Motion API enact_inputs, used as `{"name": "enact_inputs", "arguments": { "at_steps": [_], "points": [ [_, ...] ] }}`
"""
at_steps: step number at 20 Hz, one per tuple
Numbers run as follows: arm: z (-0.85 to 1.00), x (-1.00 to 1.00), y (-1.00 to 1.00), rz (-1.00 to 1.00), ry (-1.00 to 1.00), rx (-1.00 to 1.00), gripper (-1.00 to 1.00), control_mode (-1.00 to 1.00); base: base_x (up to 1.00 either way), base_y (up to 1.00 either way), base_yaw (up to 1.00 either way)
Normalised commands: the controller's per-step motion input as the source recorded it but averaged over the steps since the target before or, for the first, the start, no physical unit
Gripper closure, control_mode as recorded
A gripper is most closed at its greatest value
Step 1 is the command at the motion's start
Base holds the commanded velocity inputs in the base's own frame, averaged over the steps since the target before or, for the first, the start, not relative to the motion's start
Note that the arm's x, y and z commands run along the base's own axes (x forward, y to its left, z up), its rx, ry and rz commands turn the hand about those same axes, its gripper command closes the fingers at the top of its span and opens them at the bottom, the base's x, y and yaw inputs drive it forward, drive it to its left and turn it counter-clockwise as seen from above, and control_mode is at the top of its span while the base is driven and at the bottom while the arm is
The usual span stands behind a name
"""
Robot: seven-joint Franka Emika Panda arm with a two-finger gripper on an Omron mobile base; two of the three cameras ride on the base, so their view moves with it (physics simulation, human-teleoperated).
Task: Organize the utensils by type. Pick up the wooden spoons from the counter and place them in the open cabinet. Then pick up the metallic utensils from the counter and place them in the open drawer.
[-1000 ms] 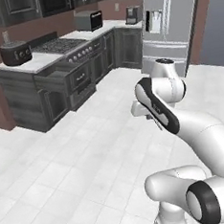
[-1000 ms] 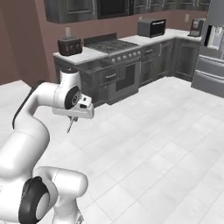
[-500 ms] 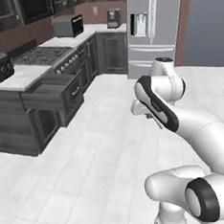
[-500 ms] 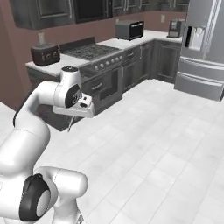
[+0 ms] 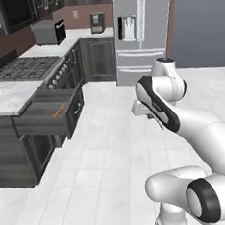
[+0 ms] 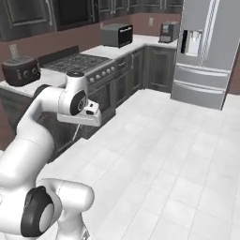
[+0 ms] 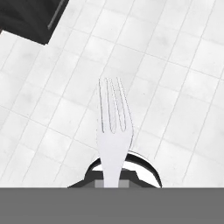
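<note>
The claw (image 7: 114, 178) is pressed together on the handle of a silver-white fork (image 7: 113, 131), whose tines point away from the hand over the pale tiled floor (image 7: 175, 87). In the hand view a dark cabinet corner (image 7: 30, 19) sits at the upper left, well apart from the fork.

In the left base view the arm (image 5: 169, 109) stands out on the floor, away from the kitchen run. The drawer (image 5: 49, 112) is pulled open below the desk (image 5: 9, 97), and an orange-handled utensil (image 5: 59, 111) lies inside it near the front right. A stove (image 5: 26, 69) sits beyond the desk, with a toaster oven (image 5: 47, 32) and a coffee machine (image 5: 97, 22) farther along, and a fridge (image 5: 143, 29) at the end.

In the right base view the fork hangs as a thin line below the hand (image 6: 79, 112).
</note>
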Motion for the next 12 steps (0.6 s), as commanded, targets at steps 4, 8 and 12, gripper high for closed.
{"name": "enact_inputs", "arguments": {
  "at_steps": [4,8,12],
  "points": [
    [0.0,0.0,0.0,0.0,0.0,0.0,1.0,1.0,0.75,0.72,-0.34],
    [0.0,0.0,0.0,0.0,0.0,0.0,1.0,1.0,0.53,0.86,-0.27],
    [0.0,0.0,0.0,0.0,0.0,0.0,1.0,1.0,0.3,0.88,-0.18]
  ]
}}
